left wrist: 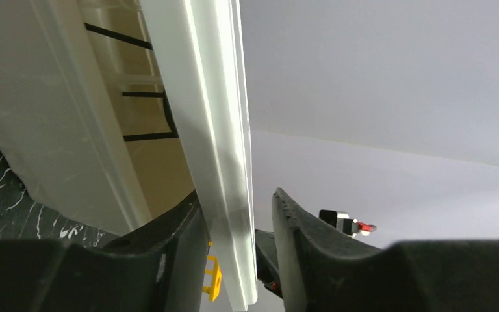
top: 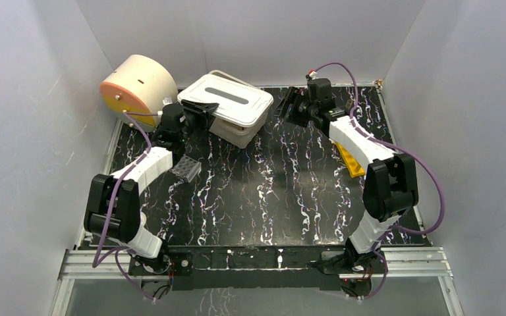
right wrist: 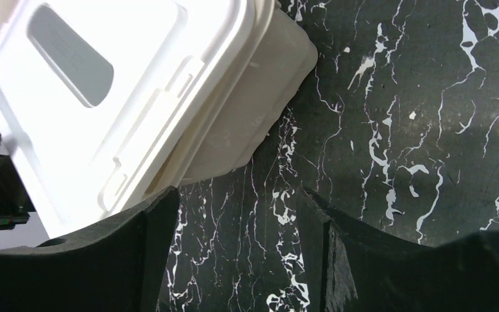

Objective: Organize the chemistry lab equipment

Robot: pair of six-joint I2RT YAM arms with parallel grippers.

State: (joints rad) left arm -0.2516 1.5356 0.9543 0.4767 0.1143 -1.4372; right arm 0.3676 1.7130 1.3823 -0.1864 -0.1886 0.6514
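Left jaws straddle glossy white lid [left wrist: 211, 97] (rounded rectangle).

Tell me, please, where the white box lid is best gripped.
Take the lid by its thin rim at the left end, from the left, one finger under, one over: it overhangs the box wall, and the left gripper straddles it there.
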